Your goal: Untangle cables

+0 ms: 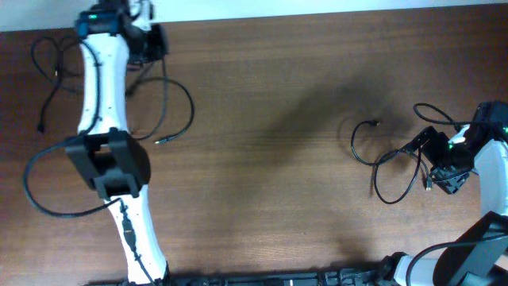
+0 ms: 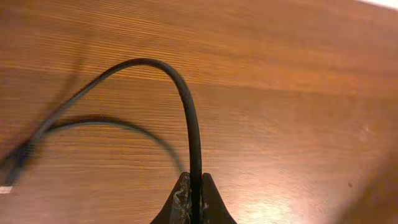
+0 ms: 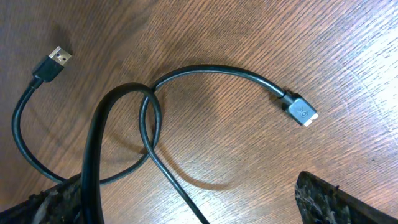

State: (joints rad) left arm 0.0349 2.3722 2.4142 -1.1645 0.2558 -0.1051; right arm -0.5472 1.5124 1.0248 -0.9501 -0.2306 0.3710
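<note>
Shows three cables spread over the table (image 1: 262,119), none yet fully straightened.

Far left: left gripper (image 2: 193,210), jaws pinched narrow on the looped cable (image 2: 184,93), probably to lift it and draw it clear of the outer cable (image 1: 48,79). The arm (image 1: 99,87) hides whether the two touch. Rises from the fingertips (image 2: 180,199), arches over and falls away to the left in the wrist view. In the overhead view, curves round to a small plug (image 1: 161,141) pointing toward the arm.

Right: right gripper (image 3: 186,205), jaws wide and gripping nothing, poised over the third cable (image 3: 211,70), seemingly to choose a hold near the spot where it crosses itself. Long axis roughly left to right in the wrist view, with one loop between the ends. Flat plug (image 3: 55,61) pointing up-right, broad plug (image 3: 301,114) pointing down-right. Cannot tell whether the near strand rests on one finger (image 3: 43,202).
</note>
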